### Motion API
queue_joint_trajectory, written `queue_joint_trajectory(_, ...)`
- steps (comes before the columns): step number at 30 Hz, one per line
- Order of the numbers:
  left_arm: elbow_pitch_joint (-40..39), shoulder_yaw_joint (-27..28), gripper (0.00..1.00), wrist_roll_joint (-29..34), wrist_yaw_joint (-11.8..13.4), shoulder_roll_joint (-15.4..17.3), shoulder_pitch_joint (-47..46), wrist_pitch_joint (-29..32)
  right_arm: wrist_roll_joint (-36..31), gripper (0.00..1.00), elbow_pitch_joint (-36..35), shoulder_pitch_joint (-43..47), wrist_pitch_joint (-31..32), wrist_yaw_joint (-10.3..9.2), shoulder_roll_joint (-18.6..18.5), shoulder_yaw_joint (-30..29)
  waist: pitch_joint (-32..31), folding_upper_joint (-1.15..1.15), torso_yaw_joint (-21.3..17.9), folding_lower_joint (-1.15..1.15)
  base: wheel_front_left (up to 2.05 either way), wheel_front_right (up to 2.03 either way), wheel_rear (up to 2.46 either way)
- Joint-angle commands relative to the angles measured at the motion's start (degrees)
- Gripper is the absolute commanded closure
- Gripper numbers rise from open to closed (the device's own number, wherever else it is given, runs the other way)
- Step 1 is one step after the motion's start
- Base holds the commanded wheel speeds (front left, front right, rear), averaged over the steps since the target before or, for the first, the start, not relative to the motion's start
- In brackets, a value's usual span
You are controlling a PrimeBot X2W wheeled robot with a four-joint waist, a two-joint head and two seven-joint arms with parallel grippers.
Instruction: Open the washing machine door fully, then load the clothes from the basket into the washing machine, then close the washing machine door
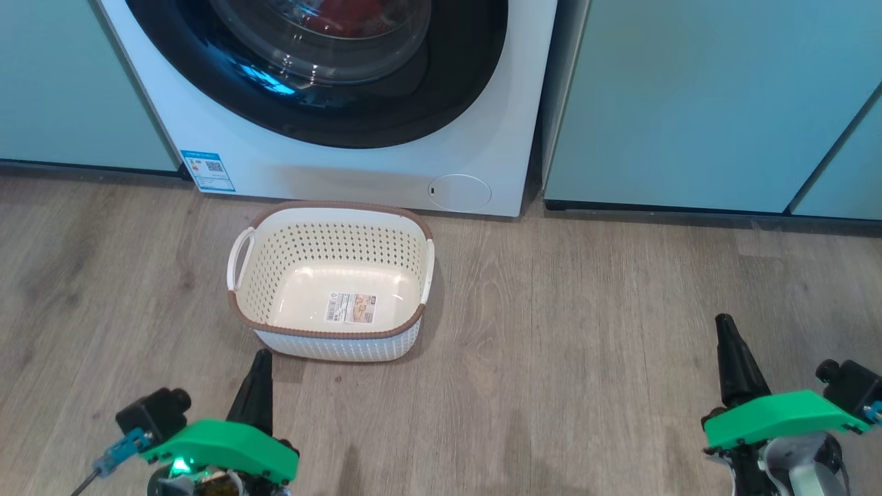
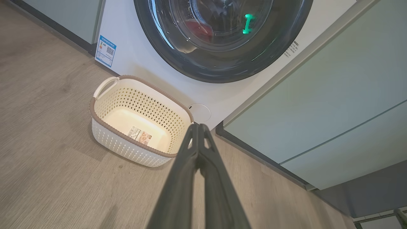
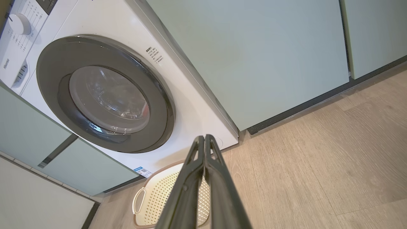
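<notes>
Head view, top centre: white washing machine (image 1: 331, 172) set between pale teal cabinets (image 1: 689, 103), on a wood-grain floor (image 1: 586, 310). Washing machine door (image 1: 441, 89) shut, with the glossy black rim flush against the white front when seen from the right wrist. Clothes (image 1: 351, 17) inside the drum, noted as a patch of bright red behind the domed glass; same red dimly visible through the glass from the left wrist. Basket (image 1: 324, 333) upright on the floor just in front of the machine, directly below the door, back rim close to the machine's lower edge, contact not clear. Cream base bare, label sticker (image 1: 351, 308) in plain sight. Blue label (image 1: 208, 171) low at the machine's left corner; small round panel (image 1: 460, 192) low at the right, just behind the basket's far right corner. Left gripper (image 1: 262, 358) at lower left on a green mount, dark fingers pressed together to a single point, near the basket's front left corner but apart from it, gripping nothing. Right gripper (image 1: 723, 324) at lower right, well apart from the basket, fingers likewise closed tip to tip on nothing. From the right wrist: control dial (image 3: 19, 24) on the panel above the door.
</notes>
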Motion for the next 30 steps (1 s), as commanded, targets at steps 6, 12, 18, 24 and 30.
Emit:
queue_joint_trajectory(6,-1.5,1.7,1.00,-4.6,-0.8,0.7,-3.0,1.0,4.6,1.00,-2.4,-3.0,1.3,0.00,-0.2,0.0,0.0,0.00,-0.3,0.00,0.00,0.00,0.00)
queue_joint_trajectory(12,-1.4,2.4,1.00,-8.2,-1.3,0.7,-3.3,2.0,8.3,1.00,-2.5,-3.1,2.3,0.00,-0.2,-0.1,0.0,0.00,-0.5,0.00,0.00,0.00,0.00)
queue_joint_trajectory(18,-1.3,3.1,1.00,-11.9,-1.8,0.8,-3.6,3.0,11.9,1.00,-2.7,-3.3,3.3,0.00,-0.2,-0.2,0.0,0.00,-0.8,0.00,0.00,0.00,0.00)
queue_joint_trajectory(24,-1.2,3.9,1.00,-15.5,-2.2,0.9,-3.9,3.9,15.6,1.00,-2.8,-3.4,4.3,0.00,-0.2,-0.3,0.0,0.00,-1.0,0.00,0.00,0.00,0.00)
queue_joint_trajectory(30,-1.1,4.6,1.00,-19.2,-2.7,0.9,-4.2,4.9,19.2,1.00,-3.0,-3.6,5.3,0.00,-0.2,-0.4,0.0,0.00,-1.3,0.00,0.00,0.00,0.00)
